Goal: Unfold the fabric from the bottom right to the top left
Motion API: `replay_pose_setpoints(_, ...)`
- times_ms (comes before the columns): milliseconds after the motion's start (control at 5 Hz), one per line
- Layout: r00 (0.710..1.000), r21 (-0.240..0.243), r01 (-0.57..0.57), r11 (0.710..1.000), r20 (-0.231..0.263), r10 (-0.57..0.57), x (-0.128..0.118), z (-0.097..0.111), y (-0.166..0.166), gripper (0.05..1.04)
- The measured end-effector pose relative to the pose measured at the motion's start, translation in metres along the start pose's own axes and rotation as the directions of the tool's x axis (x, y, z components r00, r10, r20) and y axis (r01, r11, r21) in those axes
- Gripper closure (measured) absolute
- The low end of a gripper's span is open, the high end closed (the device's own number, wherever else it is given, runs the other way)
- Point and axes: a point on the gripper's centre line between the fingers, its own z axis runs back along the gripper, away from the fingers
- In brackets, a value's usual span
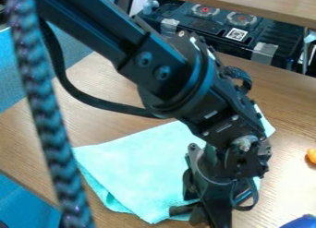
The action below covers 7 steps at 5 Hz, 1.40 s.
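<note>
The turquoise fabric [139, 169] lies folded on the wooden table, with layered edges showing along its lower left side. A small piece of it shows to the right of the arm. My gripper [209, 199] hangs low at the fabric's lower right part, near the bottom of the view, and covers that part. The arm crosses over the fabric from the upper left. Whether the gripper touches or holds the cloth is hidden.
An orange object [312, 155] sits at the right edge, and a blue object [300, 221] at the bottom right corner. A braided cable [46, 121] runs down the left side in front. The wooden table [290, 111] extends right of the arm; black equipment [216, 28] stands behind it.
</note>
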Motion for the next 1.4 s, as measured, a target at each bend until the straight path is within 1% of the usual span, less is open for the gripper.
replay_pose_setpoints(200,1.0,0.007,0.0,1.0,-0.007,0.0,0.0,-0.002,0.0,0.925)
replay_pose_setpoints(400,1.0,-0.008,0.018,1.0,-0.022,-0.018,-0.002,-0.002,-0.003,1.015)
replay_pose_setpoints(600,0.999,-0.087,0.039,0.995,-0.013,-0.04,-0.004,0.002,0.0,1.027)
replay_pose_setpoints(800,1.0,-0.152,-0.001,0.988,0.017,0.003,0.0,0.014,0.018,1.028)
replay_pose_setpoints(1000,0.998,-0.172,-0.058,0.983,-0.004,0.058,0.003,0.025,0.039,1.028)
replay_pose_setpoints(1200,0.992,-0.153,-0.1,0.983,-0.097,0.085,0.006,0.026,0.068,1.028)
replay_pose_setpoints(1400,0.969,-0.145,-0.129,0.981,-0.229,0.094,0.0,0.018,0.091,1.028)
